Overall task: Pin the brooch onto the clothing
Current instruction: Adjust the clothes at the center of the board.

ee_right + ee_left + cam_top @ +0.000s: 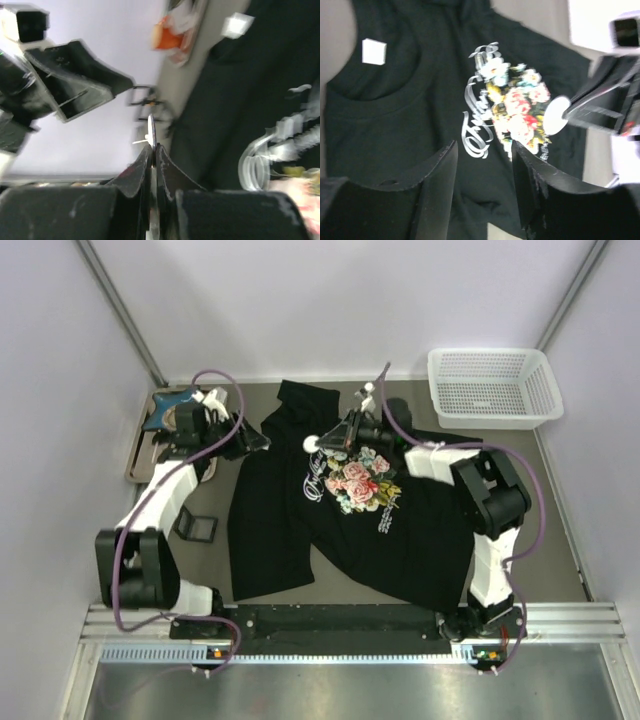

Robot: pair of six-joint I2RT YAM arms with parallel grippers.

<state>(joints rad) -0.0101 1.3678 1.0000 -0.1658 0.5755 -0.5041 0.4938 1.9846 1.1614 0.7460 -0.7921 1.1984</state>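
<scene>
At mid-frame in top view, right fingers (333,438) pinch the brooch (310,443) over the T-shirt (280,530) lettering. Left fingers (440,175), parted approx. halfway & holding nothing, stand to its left.

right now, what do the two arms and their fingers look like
Both the left arm and right arm have white links joined by bulky black joints. A purple cable loops along each one. The fingers are black, wedge-shaped and scuffed with pale scratches.

Black T-shirt (410,125) under spread left hand (482,150), pale round brooch (556,116) at right
</scene>
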